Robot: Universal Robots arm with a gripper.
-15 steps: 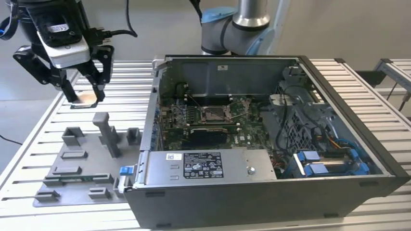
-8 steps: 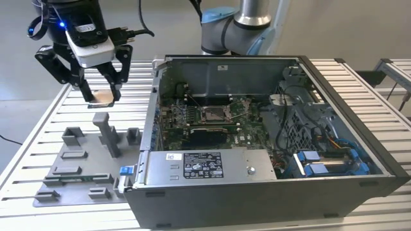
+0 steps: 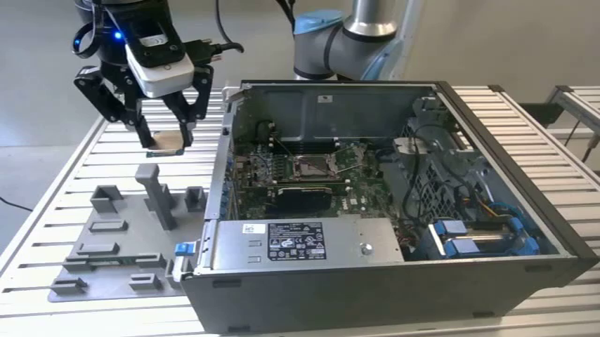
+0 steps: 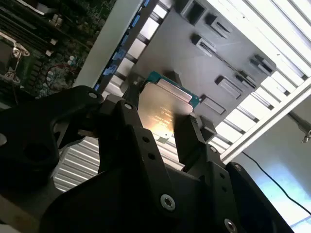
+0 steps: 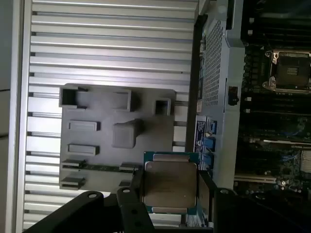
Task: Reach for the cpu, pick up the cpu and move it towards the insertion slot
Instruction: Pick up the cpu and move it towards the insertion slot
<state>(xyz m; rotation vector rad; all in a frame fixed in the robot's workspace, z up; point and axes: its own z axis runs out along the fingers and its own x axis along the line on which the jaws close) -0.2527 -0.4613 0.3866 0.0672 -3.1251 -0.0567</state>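
The small, thin square cpu [image 3: 167,141] with its dull silvery top face was seen clamped between the black fingers of the arm's gripper [image 3: 166,142], which were closed on two of its opposite edges. In the exterior view, the chip was held clear above the ribbed aluminium table [image 3: 75,172], just over the grey plastic fixture plate [image 3: 112,242] with its upright blocks, toward that view's left of the open dark grey computer case [image 3: 394,210]. In both wrist views the cpu [image 5: 170,183] was shown flat between the finger pads [image 4: 187,141], with the fixture plate well below it.

The reach and the pick-up were therefore judged to be done. The carry was judged to be barely begun: the insertion slot [image 3: 312,166], a small square socket with a shiny metal frame set in the green motherboard [image 3: 281,172], was still empty and lay well apart from the chip, inside the case beyond its near wall. The slot [image 5: 290,70] was also seen uncovered in the first wrist view.
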